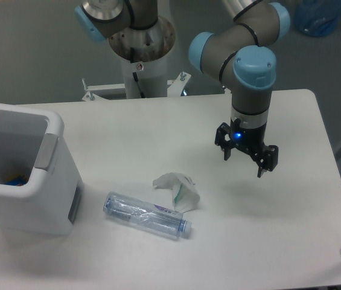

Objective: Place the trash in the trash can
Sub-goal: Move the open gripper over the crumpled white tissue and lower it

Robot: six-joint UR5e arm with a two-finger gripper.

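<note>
A crumpled white paper wrapper (178, 189) with green marks lies on the white table near the middle front. A clear crushed plastic bottle (146, 216) lies on its side just in front of it, cap to the right. The large white trash can (28, 175) stands at the left edge of the table, with something blue inside. My gripper (244, 162) hangs open and empty above the table, to the right of the wrapper and apart from it.
The arm's base column (141, 54) stands behind the table's far edge. The table's right edge (333, 181) runs close to the gripper's right. A blue object (318, 15) sits on the floor at the top right.
</note>
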